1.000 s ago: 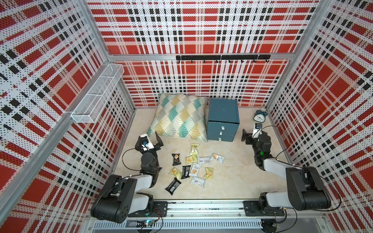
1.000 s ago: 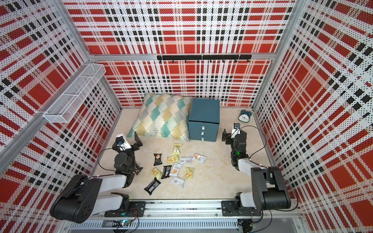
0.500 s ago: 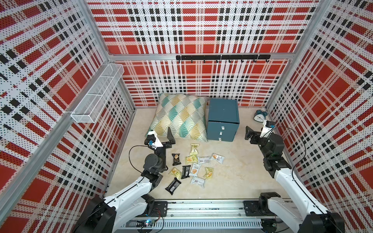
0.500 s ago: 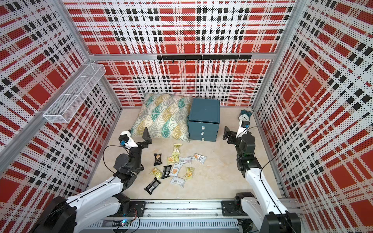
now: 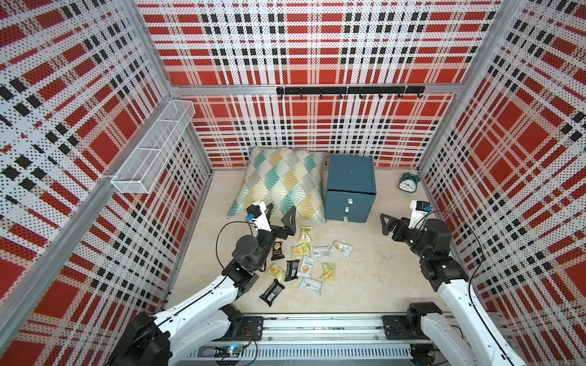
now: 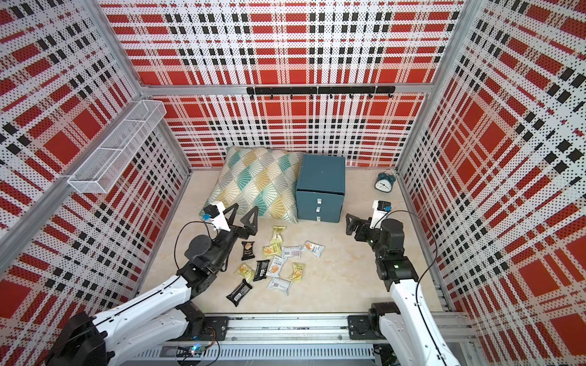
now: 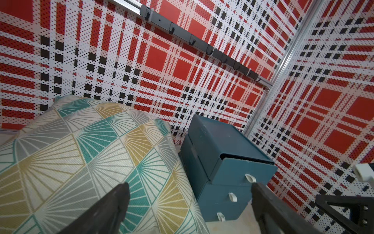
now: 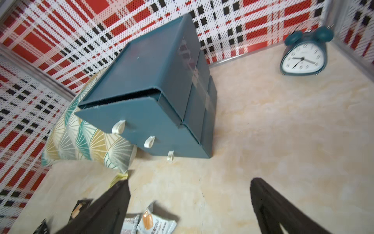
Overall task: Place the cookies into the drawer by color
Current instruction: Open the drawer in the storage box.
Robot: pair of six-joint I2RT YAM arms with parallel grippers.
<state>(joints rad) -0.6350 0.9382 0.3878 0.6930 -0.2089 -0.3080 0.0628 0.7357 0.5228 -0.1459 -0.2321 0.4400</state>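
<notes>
The cookies (image 5: pixel 304 263) lie scattered on the beige floor in both top views, a loose cluster (image 6: pixel 276 263) of black, yellow and white packets. The teal drawer (image 5: pixel 350 177) stands at the back; its top drawer sits slightly out in the right wrist view (image 8: pixel 153 81). My left gripper (image 5: pixel 281 210) hovers open above the cluster's left side, at the pillow's front edge, with nothing between its fingers. My right gripper (image 5: pixel 384 224) is open and empty, right of the drawer's front and pointing toward it. A white packet (image 8: pixel 155 222) shows by its fingers.
A patterned pillow (image 5: pixel 279 180) leans against the drawer's left side. A teal alarm clock (image 5: pixel 407 183) stands in the back right corner. A white wire basket (image 5: pixel 152 142) hangs on the left wall and a black hook rail (image 5: pixel 348 91) on the back wall.
Both arms have unfolded and risen from near the front rail. The left gripper has moved back and right toward the pillow; the right wrist has shifted right. Both stayed open.
</notes>
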